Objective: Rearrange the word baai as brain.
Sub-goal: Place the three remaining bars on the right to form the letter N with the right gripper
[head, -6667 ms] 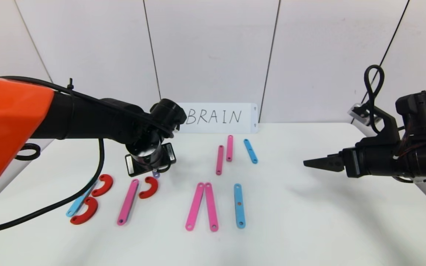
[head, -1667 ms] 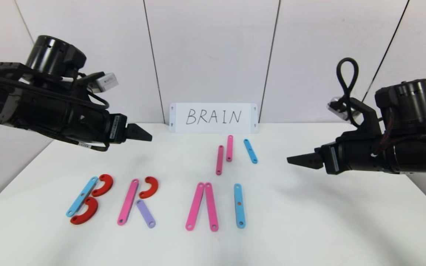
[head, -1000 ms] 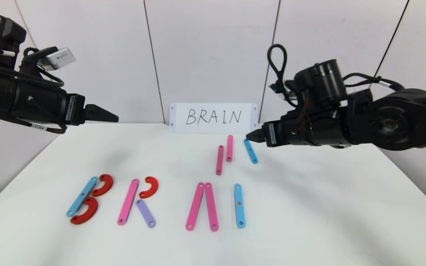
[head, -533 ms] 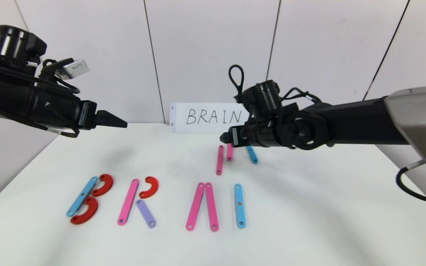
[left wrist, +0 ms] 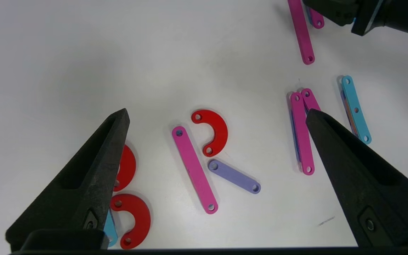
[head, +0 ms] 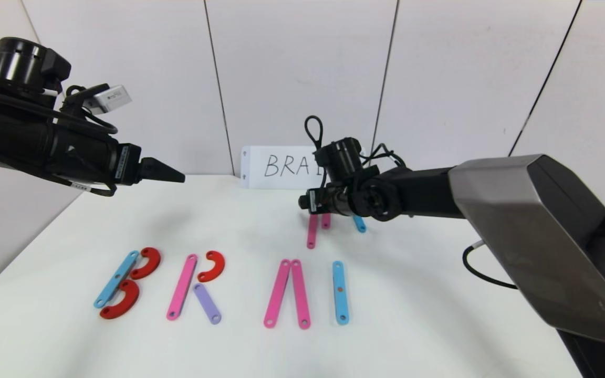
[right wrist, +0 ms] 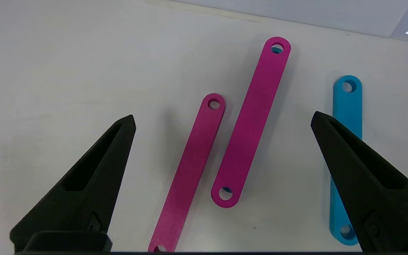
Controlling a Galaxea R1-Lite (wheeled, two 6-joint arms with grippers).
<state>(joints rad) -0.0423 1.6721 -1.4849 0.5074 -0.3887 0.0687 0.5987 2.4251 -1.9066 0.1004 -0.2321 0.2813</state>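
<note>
The right gripper (right wrist: 221, 120), jaws wide apart and empty, hangs over two spare magenta strips (right wrist: 250, 124) lying between its fingertips – thin, stiff, light, likely slick plastic flat on the table (right wrist: 48, 53) – best pinched across the narrow width near mid-length.

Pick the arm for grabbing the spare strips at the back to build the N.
Right. The right gripper hangs open directly above the spare pink strips and spare blue strip. The left gripper is open too, but raised off to the left, far from them.
</note>
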